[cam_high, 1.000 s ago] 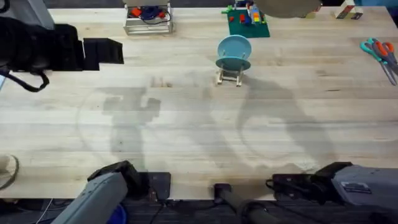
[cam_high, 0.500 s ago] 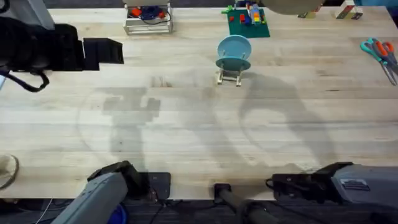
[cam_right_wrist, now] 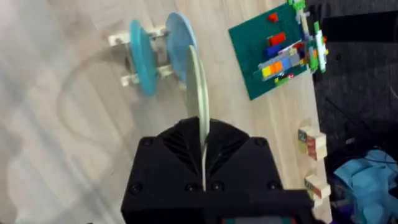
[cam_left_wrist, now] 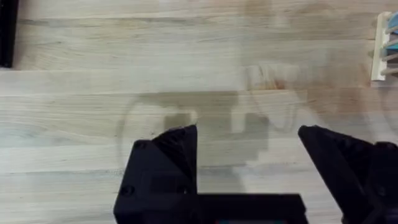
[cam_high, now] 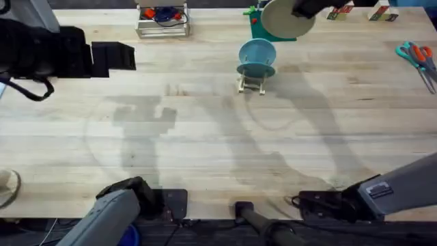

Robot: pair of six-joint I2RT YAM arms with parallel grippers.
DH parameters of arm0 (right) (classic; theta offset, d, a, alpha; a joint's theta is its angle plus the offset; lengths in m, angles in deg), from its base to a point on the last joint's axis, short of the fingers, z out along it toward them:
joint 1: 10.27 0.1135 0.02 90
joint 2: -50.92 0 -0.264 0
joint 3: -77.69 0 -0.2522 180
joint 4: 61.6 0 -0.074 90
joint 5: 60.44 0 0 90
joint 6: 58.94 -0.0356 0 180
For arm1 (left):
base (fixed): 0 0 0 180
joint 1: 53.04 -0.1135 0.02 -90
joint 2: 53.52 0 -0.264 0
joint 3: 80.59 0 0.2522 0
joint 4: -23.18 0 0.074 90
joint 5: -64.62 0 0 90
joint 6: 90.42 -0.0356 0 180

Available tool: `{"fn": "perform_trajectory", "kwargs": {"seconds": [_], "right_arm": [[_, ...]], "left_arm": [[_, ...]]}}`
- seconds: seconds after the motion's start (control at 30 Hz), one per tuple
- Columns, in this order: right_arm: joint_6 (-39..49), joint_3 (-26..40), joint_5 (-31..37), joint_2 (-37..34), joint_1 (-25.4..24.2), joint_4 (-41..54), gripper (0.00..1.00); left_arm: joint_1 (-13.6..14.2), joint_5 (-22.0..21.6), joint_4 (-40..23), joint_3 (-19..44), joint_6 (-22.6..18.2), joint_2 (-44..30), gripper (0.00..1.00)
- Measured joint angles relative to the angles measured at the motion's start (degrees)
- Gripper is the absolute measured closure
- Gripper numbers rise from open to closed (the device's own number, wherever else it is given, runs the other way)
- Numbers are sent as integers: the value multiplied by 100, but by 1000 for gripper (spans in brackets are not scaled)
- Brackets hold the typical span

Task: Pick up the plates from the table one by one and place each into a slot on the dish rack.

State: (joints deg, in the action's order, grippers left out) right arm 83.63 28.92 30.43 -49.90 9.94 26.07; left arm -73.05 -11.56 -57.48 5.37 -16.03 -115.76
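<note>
My right gripper (cam_right_wrist: pixel 202 165) is shut on the rim of a pale cream-green plate (cam_right_wrist: pixel 200 106), held on edge in the air. In the overhead view this plate (cam_high: pixel 287 19) hangs at the far side of the table (cam_high: pixel 218 137), just behind and right of the dish rack (cam_high: pixel 252 83), with the right gripper (cam_high: pixel 308 7) at its far edge. Two light blue plates (cam_right_wrist: pixel 142 65) stand upright in the rack's slots (cam_high: pixel 257 55). My left gripper (cam_left_wrist: pixel 249 155) hovers open over bare wood on the left, holding nothing.
A white wooden crate (cam_high: pixel 162 20) with red and blue items stands at the back left. A green baseplate with bricks (cam_right_wrist: pixel 273 53) lies behind the rack. Scissors (cam_high: pixel 416 56) lie at the right edge. A black box (cam_high: pixel 113 56) sits at the left.
The cream-green plate has moved left and down from the far edge toward the rack, held by the right gripper. The right arm's near link has risen. The left arm has not moved.
</note>
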Motion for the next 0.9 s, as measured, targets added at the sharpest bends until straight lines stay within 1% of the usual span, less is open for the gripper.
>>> {"fn": "perform_trajectory", "kwargs": {"seconds": [0.13, 0.3, 0.63, 0.9], "right_arm": [[2, -4, 0, -165, 0, -421, 970], [37, -6, -2, -165, 0, -914, 970], [746, -6, 0, -170, 0, -919, 970], [894, -4, -4, -317, -2, -774, 970]], "left_arm": [[0, 0, 0, 0, 2, 0, 7], [0, 0, 0, 0, 2, 0, 7], [0, 0, 0, 0, 2, 0, 7], [0, 0, 0, 0, 2, 0, 8]]}}
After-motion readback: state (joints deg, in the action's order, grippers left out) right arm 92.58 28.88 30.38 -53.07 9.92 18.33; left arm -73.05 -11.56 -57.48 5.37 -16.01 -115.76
